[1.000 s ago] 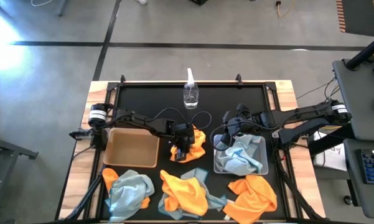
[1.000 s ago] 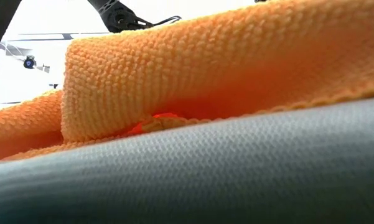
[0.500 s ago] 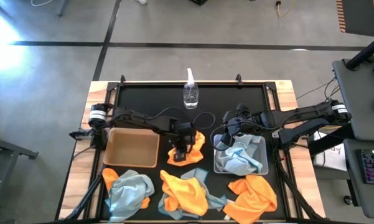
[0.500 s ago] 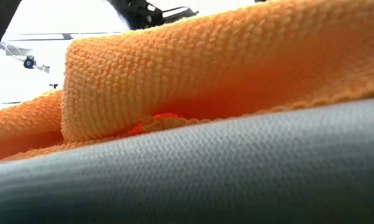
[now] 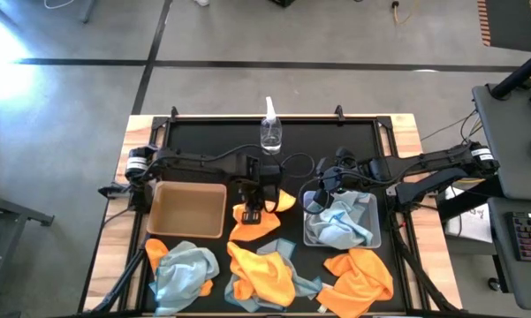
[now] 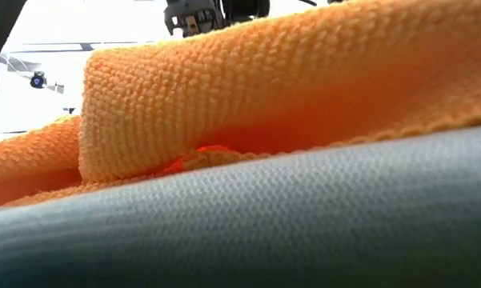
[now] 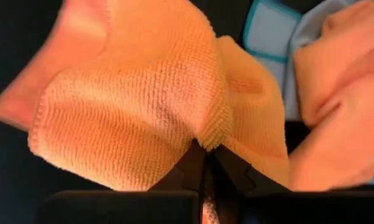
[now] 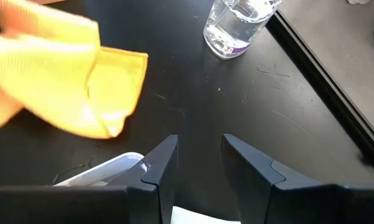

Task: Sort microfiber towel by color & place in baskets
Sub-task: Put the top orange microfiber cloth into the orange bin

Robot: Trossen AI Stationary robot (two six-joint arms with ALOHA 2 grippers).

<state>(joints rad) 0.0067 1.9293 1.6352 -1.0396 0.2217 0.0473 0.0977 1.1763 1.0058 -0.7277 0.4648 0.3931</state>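
Left hand (image 5: 255, 206): clenched on an orange towel (image 5: 261, 216) at mid-bench, just beside the tan basket (image 5: 187, 209), likely its destination. Right hand (image 5: 321, 189): released, hovering at the clear basket (image 5: 372, 231) holding blue-grey towels (image 5: 340, 221). Remaining towels (image 5: 265, 274) lie mixed along the front edge. Spray bottle (image 5: 270, 132): no legible label.

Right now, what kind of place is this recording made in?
Probably a robotics lab or workshop: a black-topped table carrying two mounted arms stands on a bare concrete floor with taped lines, and a desk with a keyboard sits beside it.
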